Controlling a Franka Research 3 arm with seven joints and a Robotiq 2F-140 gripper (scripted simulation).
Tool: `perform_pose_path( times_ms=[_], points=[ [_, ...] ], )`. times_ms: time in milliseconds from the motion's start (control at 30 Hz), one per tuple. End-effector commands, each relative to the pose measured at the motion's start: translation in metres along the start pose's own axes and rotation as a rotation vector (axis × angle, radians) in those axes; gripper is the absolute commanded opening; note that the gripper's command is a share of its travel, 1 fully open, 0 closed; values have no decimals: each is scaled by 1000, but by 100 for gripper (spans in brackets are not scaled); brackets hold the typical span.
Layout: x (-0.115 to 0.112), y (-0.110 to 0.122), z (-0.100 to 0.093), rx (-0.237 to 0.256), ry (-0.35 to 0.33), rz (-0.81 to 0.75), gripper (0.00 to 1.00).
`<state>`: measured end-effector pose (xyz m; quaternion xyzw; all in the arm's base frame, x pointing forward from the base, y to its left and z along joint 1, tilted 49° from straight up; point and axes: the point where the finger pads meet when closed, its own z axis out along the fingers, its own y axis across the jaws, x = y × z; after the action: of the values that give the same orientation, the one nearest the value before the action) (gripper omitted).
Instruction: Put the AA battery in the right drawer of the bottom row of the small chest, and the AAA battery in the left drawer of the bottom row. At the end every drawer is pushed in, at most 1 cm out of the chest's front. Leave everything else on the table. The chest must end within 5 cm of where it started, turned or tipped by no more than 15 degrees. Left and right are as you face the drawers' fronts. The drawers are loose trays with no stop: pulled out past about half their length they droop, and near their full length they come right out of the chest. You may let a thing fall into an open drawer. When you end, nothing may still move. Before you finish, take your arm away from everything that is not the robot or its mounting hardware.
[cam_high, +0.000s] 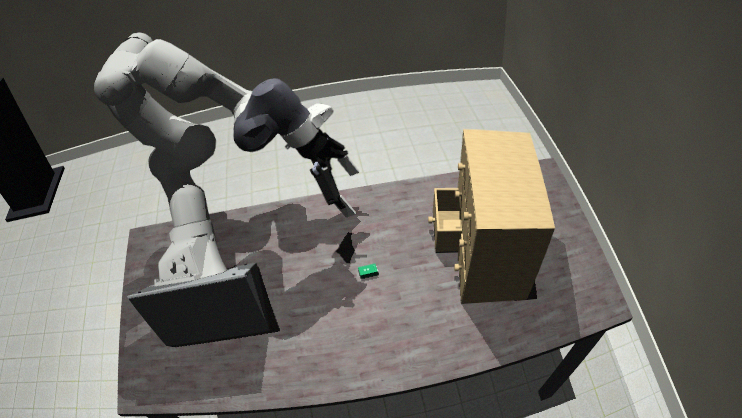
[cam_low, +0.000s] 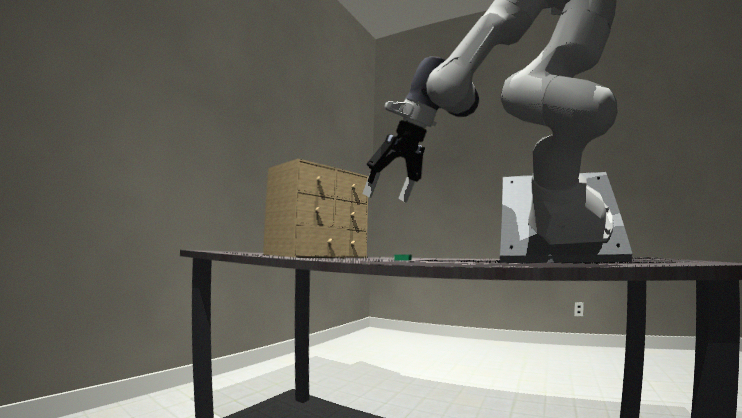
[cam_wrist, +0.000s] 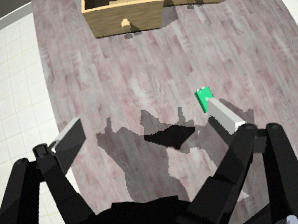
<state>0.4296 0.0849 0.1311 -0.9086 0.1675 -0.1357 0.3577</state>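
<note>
Gripper (cam_high: 353, 192) (cam_low: 386, 193) (cam_wrist: 144, 119) is spread wide, nothing gripped. In the top view, chest (cam_high: 506, 181) (cam_low: 280, 212) sits at its 3 o'clock, bottom-left drawer (cam_high: 447, 240) (cam_low: 311, 239) (cam_wrist: 107, 22) pulled out; batteries can't be made out, tbh.

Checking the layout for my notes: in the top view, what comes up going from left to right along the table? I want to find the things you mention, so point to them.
Grey robot mounting block (cam_high: 207, 316) → small green rectangular block (cam_high: 368, 270) (cam_low: 402, 257) (cam_wrist: 204, 99) → open light-wood drawer (cam_high: 447, 240) (cam_wrist: 127, 21) → tall light-wood chest (cam_high: 506, 181) (cam_low: 280, 212).
</note>
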Motion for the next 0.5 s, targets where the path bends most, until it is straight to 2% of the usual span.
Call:
perform_pose_path(
  times_ms=[0,67,267,467],
  points=[
    [36,-11,-4,33,187,19,100],
    [36,-11,-4,33,187,19,100],
    [41,-11,11,33,301,21,100],
    [44,-12,21,33,375,22,100]
  ],
)
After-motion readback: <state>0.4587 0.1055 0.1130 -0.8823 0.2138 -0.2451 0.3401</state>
